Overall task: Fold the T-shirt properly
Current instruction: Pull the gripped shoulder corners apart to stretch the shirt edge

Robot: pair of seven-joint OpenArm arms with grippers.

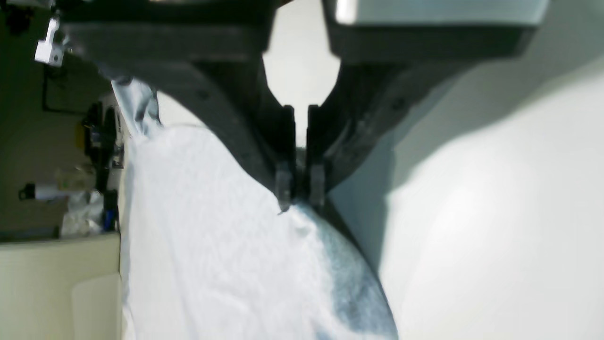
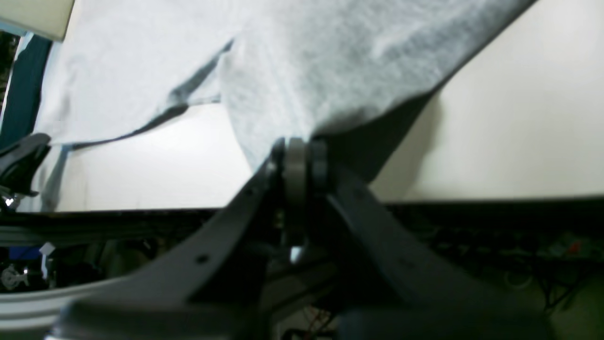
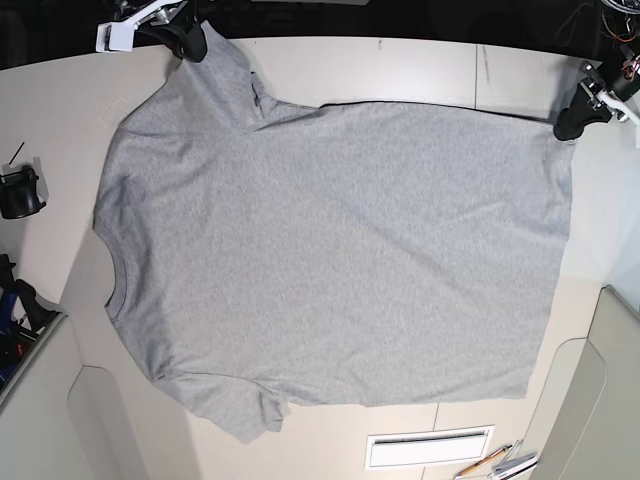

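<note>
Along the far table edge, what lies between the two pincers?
In the base view, only the T-shirt: its far edge runs from the right pincer to the left pincer, both shut on it.

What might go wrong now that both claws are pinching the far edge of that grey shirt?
The left claw grips only a thin bit of the T-shirt at its corner, so the cloth might slip out when pulled. The right claw holds a bunched sleeve, which may fold in crooked. The near sleeve lies close to the table edge and could drag off it.
</note>
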